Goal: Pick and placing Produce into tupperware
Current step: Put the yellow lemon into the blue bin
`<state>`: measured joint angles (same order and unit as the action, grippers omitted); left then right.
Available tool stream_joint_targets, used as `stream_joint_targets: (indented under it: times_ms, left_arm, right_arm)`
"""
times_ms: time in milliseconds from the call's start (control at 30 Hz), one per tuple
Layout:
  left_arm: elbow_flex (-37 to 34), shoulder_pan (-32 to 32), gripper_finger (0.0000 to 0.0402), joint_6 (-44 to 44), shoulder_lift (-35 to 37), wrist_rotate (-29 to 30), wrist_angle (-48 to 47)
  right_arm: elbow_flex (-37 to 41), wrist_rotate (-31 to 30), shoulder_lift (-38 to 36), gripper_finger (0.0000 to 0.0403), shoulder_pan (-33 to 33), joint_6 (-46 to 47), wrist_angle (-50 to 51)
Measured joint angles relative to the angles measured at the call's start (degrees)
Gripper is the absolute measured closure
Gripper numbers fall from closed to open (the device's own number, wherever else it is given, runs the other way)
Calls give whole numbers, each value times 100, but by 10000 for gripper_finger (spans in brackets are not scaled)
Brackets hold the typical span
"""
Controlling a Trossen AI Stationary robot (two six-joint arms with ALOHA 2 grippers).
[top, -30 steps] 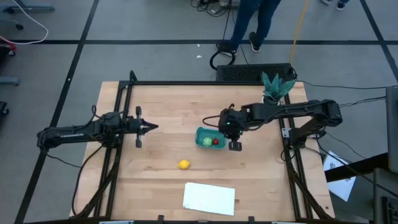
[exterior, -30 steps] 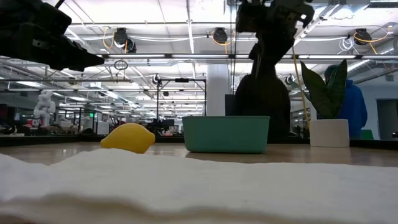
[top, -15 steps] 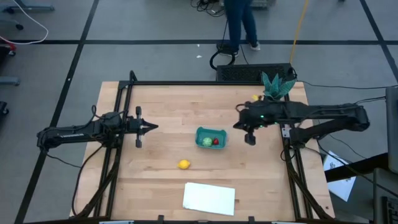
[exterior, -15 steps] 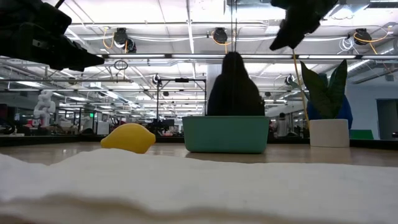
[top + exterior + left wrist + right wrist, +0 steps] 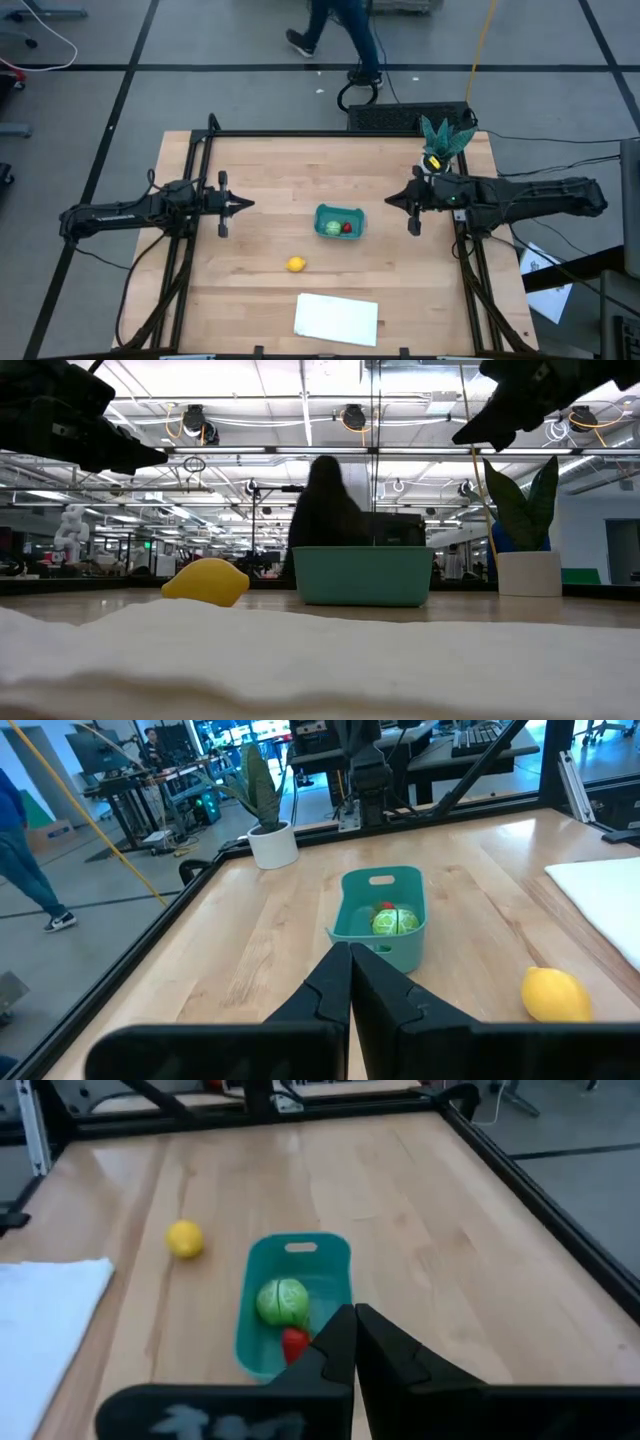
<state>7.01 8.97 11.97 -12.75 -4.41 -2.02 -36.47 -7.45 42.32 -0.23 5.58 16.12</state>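
The teal tupperware [image 5: 339,222] stands mid-table with a light-green ball [image 5: 282,1300] and a small red piece [image 5: 294,1342] inside it. The yellow lemon [image 5: 295,264] lies on the wood, nearer the front edge and left of the tub. My right gripper [image 5: 391,201] is shut and empty, raised above the table to the right of the tub. My left gripper [image 5: 248,204] is shut and empty, hovering at the table's left side and pointing toward the tub.
A flat white sheet [image 5: 336,319] lies at the near edge. A teal-leaved potted plant [image 5: 443,140] stands at the far right corner. A black frame rims the table. A person [image 5: 335,30] walks on the floor behind the table.
My right gripper has pulled back from above the tub toward the table's right edge and tipped from pointing steeply down to nearly level, staying shut. The tub, the pieces in it and the lemon have not moved. The person behind the table has walked leftward.
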Motion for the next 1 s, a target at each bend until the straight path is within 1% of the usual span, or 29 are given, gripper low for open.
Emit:
stream_joint_targets:
  times_ms: [67, 200, 267, 433, 533, 633, 767, 900, 1000]
  left_arm:
    - [0, 0, 392, 4, 0, -1, 0]
    - [0, 0, 392, 22, 0, 1, -6]
    - [0, 0, 392, 22, 0, 1, -7]
    - [1, 0, 392, 13, 0, 1, -9]
    - [0, 0, 392, 11, 0, 1, -10]
    - [0, 0, 392, 9, 0, 1, -11]
    - [0, 0, 392, 2, 0, 3, -11]
    - [0, 0, 392, 2, 0, 3, -11]
    - [0, 0, 392, 1, 0, 3, -21]
  right_arm:
    - [213, 135, -213, 403, -1, -16, -271]
    - [739, 709, -715, 403, 0, -176, -1198]
    - [945, 784, -960, 403, -2, -192, -1506]
    - [1320, 823, -1352, 403, -4, -195, -1482]
    - [1524, 1062, -1489, 403, -2, -310, -1545]
    - [1686, 1086, -1639, 403, -2, -324, -1812]
    - [1973, 1372, -1837, 403, -2, -345, -2307]
    - [2161, 1332, -2038, 403, -4, -296, -2472]
    - [2248, 1106, -2117, 403, -4, -195, -2447]
